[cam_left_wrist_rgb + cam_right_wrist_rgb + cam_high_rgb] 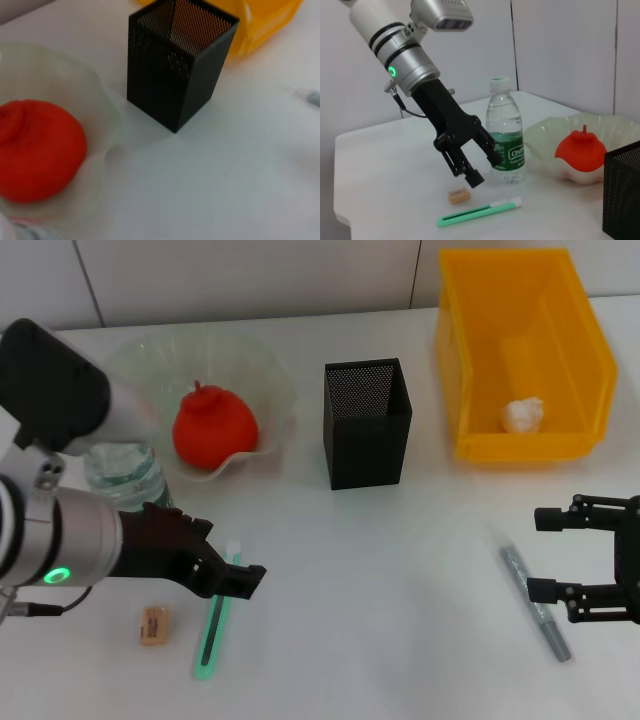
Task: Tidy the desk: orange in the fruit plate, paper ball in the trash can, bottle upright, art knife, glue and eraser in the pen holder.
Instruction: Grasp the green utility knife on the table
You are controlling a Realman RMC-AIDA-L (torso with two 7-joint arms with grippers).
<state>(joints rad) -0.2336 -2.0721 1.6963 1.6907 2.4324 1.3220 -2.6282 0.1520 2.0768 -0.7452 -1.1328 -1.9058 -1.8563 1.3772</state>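
Head view: our left gripper [232, 578], fingers spread empty, hovers above the green plastic art knife [216, 625] at seven o'clock on the white desk [380, 580]. Descending off-centre could skid it into the tan eraser [153, 625] beside it.

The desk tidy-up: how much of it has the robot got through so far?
Done, by the look of it: the orange sits in the fruit plate, the paper ball lies in the yellow bin, and the bottle stands upright. In hand: the left gripper, open, hovers over the green art knife. Left: the knife, the eraser and the grey glue stick near the open right gripper; none is in the pen holder.
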